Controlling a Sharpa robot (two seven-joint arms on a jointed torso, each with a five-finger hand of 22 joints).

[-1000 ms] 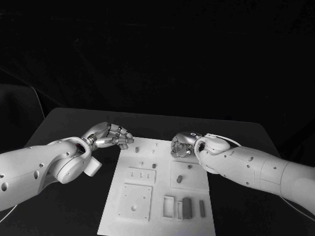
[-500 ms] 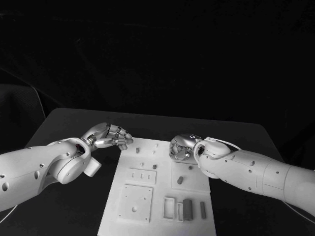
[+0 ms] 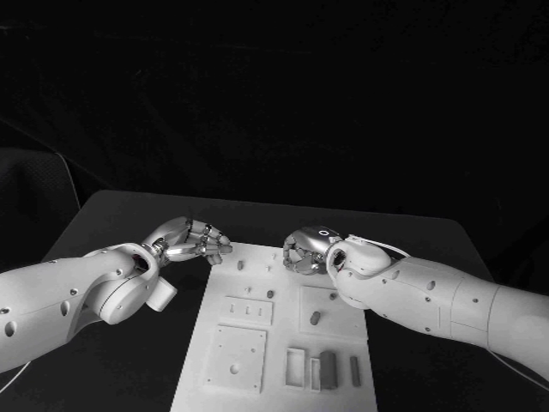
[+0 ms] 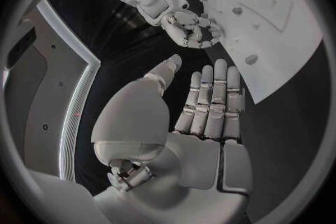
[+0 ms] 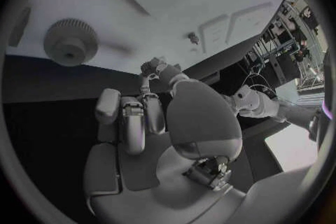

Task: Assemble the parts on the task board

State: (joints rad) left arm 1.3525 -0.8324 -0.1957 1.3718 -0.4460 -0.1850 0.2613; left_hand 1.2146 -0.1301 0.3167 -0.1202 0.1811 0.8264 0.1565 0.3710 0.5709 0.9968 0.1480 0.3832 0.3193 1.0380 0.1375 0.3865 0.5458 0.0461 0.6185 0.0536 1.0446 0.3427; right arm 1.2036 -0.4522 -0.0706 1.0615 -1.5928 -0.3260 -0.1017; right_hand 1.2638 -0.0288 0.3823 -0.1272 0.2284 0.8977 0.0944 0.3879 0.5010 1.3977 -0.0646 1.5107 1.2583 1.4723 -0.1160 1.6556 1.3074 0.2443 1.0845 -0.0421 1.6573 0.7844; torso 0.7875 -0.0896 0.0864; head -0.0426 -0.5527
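The white task board point(image 3: 232, 365) lies in the middle of the black table, with small grey parts on it, such as an oval piece point(image 3: 314, 317) and upright bars point(image 3: 328, 364) near the front. A toothed gear point(image 5: 70, 42) lies on the board just ahead of my right hand's fingers point(image 5: 133, 119). My right hand point(image 3: 302, 250) hovers over the board's far edge, fingers loosely curled, holding a small part. My left hand point(image 3: 190, 240) hangs beside the board's far left corner, its palm point(image 4: 203, 151) empty and its fingers side by side. The left wrist view also shows the right hand point(image 4: 187, 27) at the board's edge point(image 4: 280, 28).
Recessed square plates point(image 3: 238, 352) and small pegs point(image 3: 240, 264) take up the board's left half. Bare black table point(image 3: 126, 215) surrounds the board, with free room behind both hands and to the right of the board point(image 3: 429, 236).
My right hand has shifted a little left and farther back along the board's far edge. My left hand has hardly moved.
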